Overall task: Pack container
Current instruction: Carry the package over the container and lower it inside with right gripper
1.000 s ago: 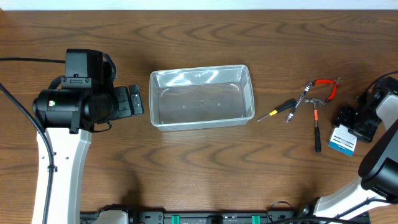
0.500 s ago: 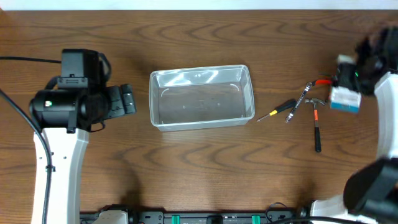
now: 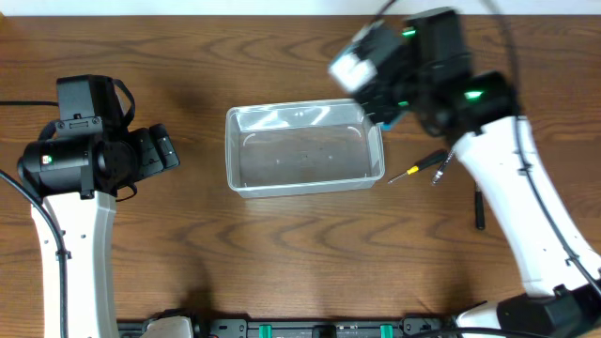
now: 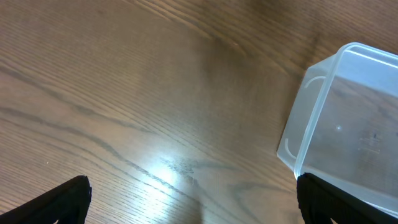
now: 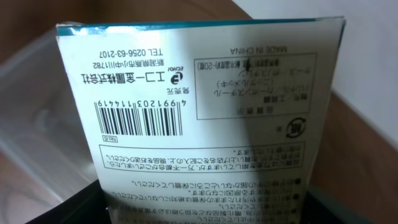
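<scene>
- Container (image 3: 305,150): middle of counter (image 3: 300,253), toward far edge; nothing inside.
- Right gripper (image 3: 383,86) clamps labelled packet (image 3: 352,61) over its far-right corner, likely for dropping in.
- Left gripper (image 3: 161,150): spread wide, empty, toward left edge.

The worktop (image 3: 282,253) is dark brown with wavy wood grain. The container (image 3: 302,187) is clear and colourless. At its one o'clock, the packet (image 5: 199,106) is white, teal-edged, with black print and a barcode. At three o'clock, the screwdriver (image 3: 427,162) shows black and yellow. The left arm (image 3: 80,244) and right arm (image 3: 526,207) are white with black housings.
</scene>
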### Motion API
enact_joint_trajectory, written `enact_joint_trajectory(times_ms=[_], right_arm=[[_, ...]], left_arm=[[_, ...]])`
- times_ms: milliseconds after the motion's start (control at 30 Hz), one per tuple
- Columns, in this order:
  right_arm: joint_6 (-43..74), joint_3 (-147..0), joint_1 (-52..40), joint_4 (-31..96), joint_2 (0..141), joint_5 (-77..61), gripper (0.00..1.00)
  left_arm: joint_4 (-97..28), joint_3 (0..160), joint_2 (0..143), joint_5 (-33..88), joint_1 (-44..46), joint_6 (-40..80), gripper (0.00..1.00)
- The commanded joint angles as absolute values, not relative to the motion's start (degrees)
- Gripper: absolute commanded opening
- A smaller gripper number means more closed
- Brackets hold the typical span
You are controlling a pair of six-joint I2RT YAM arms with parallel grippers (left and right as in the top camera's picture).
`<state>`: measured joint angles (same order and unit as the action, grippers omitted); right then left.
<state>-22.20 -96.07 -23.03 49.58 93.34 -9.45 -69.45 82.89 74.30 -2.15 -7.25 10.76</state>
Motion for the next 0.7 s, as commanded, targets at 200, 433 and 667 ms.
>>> enact_joint_trajectory(times_ms=[200, 433, 667], right_arm=[[-28.99, -97.10, -33.85, 44.73, 106.39, -11.75, 0.16], [-28.95, -97.10, -35.83, 45.08, 115.77, -11.94, 0.16], [-28.97, -97.08, -35.79, 46.28, 119.98, -12.12, 0.17]], left_arm=[[-69.65, 82.65, 74.04, -3.03, -7.49, 11.73, 0.98], [-69.65, 82.65, 74.04, -3.03, -7.49, 11.73, 0.98], [-69.65, 82.65, 74.04, -3.03, -7.49, 11.73, 0.98]])
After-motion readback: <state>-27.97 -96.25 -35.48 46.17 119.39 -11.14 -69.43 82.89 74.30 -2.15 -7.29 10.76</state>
